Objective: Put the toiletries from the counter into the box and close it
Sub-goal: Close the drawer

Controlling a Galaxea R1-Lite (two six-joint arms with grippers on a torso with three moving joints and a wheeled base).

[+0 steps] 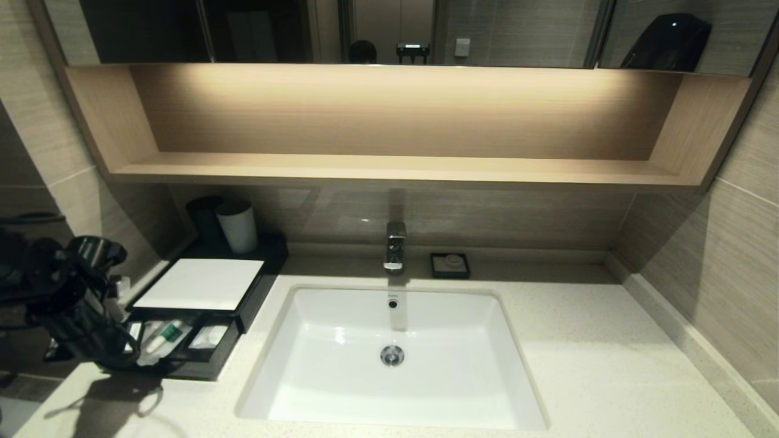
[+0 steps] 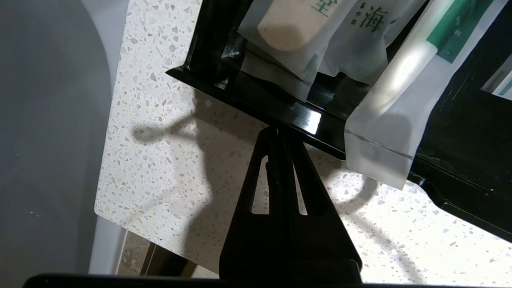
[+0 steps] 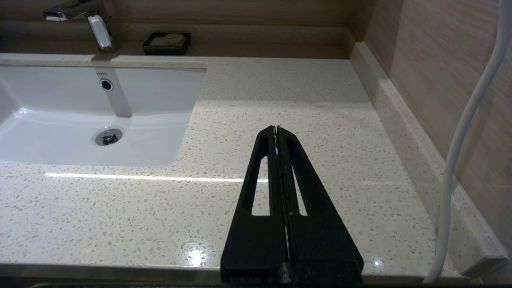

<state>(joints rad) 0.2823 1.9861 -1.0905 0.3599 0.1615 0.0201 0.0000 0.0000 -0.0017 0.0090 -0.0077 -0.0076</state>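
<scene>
The scene was viewed from the head camera, set high and angled down on the counter, with the sink at centre and the box at far left. The left wrist camera was held close over the box's open drawer and the counter edge. The right wrist camera was set low over the right counter, sharing the sink, faucet and soap dish with the head view.

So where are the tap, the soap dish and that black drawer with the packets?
tap [image 1: 394, 244]: head view, on its chrome spout.
soap dish [image 1: 450, 266]: head view, on its black rim.
drawer [image 2: 280, 110]: left wrist view, on its glossy front wall.
</scene>
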